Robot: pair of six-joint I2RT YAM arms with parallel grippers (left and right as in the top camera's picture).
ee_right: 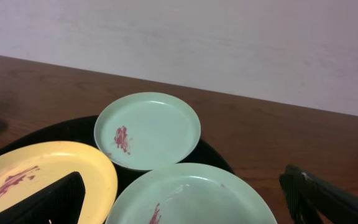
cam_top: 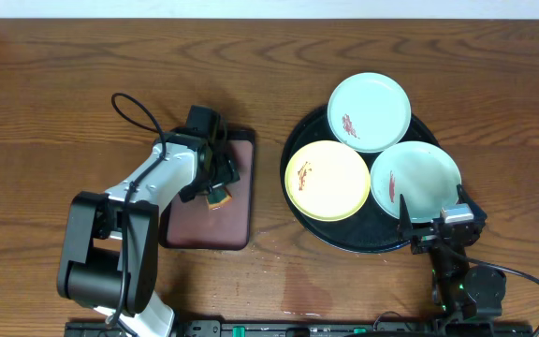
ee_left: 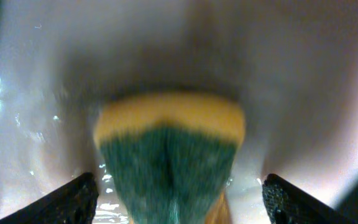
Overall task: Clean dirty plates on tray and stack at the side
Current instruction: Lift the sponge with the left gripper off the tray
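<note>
**Left to right:** A small rectangular maroon tray (cam_top: 204, 229), round-cornered and dark-rimmed, is seen at the left of the wood-grained brown tabletop (cam_top: 54, 84). One thing is held in it: a sponge (cam_top: 219, 198) of yellow foam backed with a coarse green scouring layer, lying near the tray's middle. The left gripper (cam_top: 215, 185) is poised directly over it. In the left wrist view the sponge (ee_left: 169, 155) is framed between the black fingertips (ee_left: 73, 199). The jaws are set apart, with a clear gap on one side and the other finger just beside the foam. Whether that finger touches cannot be told, the close view being blurred.

To the right, the large round black tray (cam_top: 298, 140), glossy and raised at the rim, is filled by three shallow, smooth round plates, each smeared reddish-brown. The yellow plate (cam_top: 327, 180) is set at the tray's 9 o'clock. The far mint plate (cam_top: 370, 111) is set at 12 o'clock, reaching over the rim, and the near mint plate (cam_top: 415, 180) at 3 o'clock. The plates are packed close, rim against rim.

The right gripper (cam_top: 435, 229) is held at the tray's 4 o'clock edge with its jaws spread wide and nothing clasped. From the right wrist camera the near mint plate (ee_right: 191, 193) is seen just ahead — at the gripper's 12 o'clock, between the two dark fingers (ee_right: 48, 199).
</note>
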